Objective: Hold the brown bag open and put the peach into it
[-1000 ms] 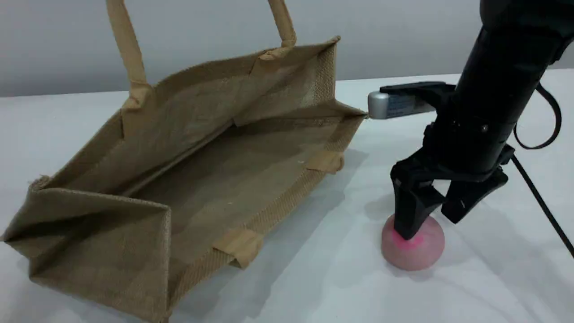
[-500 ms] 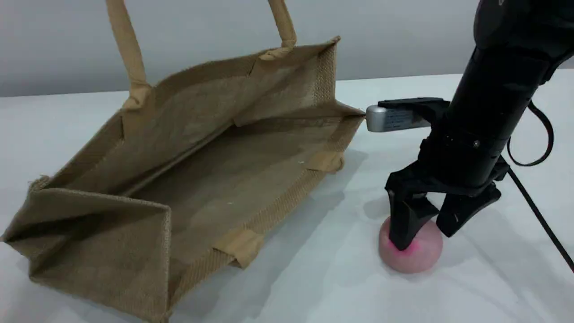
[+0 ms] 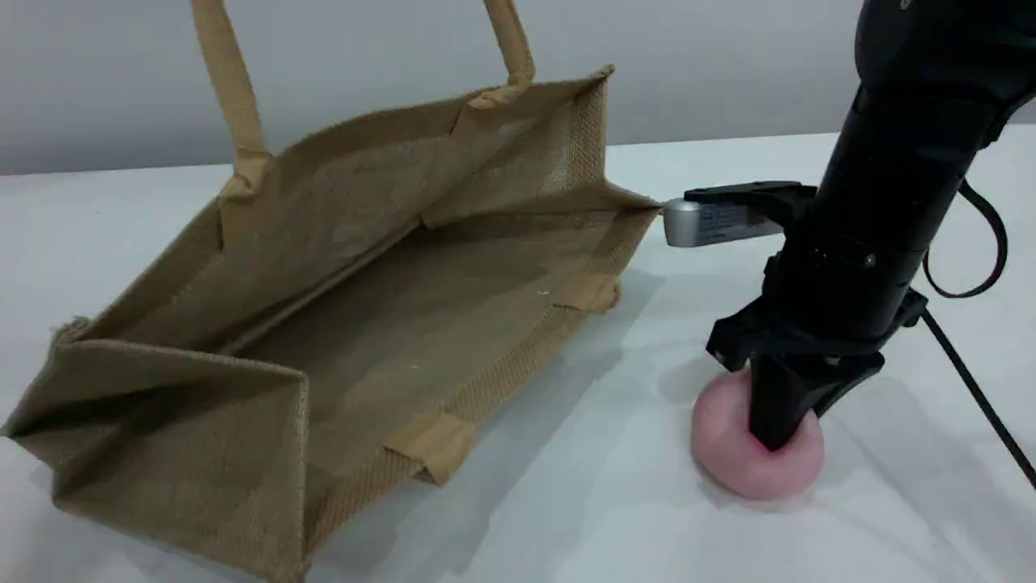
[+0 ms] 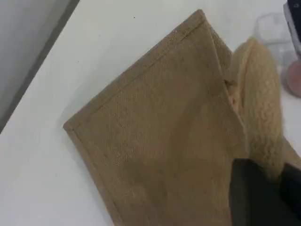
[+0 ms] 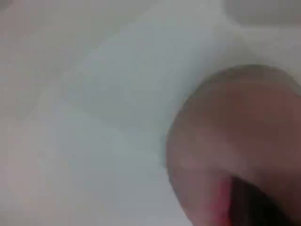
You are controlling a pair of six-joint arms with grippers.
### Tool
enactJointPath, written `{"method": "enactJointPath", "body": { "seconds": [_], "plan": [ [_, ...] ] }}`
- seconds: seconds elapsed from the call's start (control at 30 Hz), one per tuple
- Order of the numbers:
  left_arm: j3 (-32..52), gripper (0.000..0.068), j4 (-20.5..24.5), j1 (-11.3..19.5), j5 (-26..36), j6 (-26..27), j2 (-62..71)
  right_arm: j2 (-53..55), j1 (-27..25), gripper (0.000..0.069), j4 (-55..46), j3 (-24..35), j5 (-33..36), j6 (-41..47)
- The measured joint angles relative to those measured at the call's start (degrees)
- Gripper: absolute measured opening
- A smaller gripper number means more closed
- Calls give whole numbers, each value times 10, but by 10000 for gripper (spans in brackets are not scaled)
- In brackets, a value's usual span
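Note:
The brown bag lies on its side on the white table, its mouth gaping toward the right. One beige handle rises taut out of the top of the scene view. In the left wrist view my left gripper is shut on that handle, above the bag's woven outer wall. The pale pink peach rests on the table right of the bag's mouth. My right gripper stands upright over it, fingers drawn together and sunk into its soft top. Up close the peach fills the lower right of the right wrist view.
The white cloth-covered table stretches between peach and bag mouth. A black cable trails from the right arm to the right. The bag's lower handle patches lie flat at the mouth's front edge.
The right gripper's fingers, spread wide over the peach a second ago, have closed together into its top; the peach has squashed and shifted slightly. Bag and left gripper are unchanged.

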Motion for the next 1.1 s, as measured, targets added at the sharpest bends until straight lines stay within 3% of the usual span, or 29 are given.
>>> {"method": "enactJointPath", "body": {
  "seconds": [0.23, 0.57, 0.8, 0.93, 1.1],
  "plan": [
    [0, 92, 0, 0, 0, 1, 0, -64, -1, 24, -62, 0, -4, 53],
    [0, 92, 0, 0, 0, 15, 0, -232, 21, 22, -8, 22, -37, 50],
    [0, 92, -1, 0, 0, 18, 0, -325, 101, 22, 10, 104, -173, 48],
    [0, 92, -2, 0, 0, 17, 0, -302, 149, 22, 10, 138, -244, 47],
    [0, 92, -3, 0, 0, 17, 0, -262, 197, 22, 10, 138, -340, 47]
  ]
}}
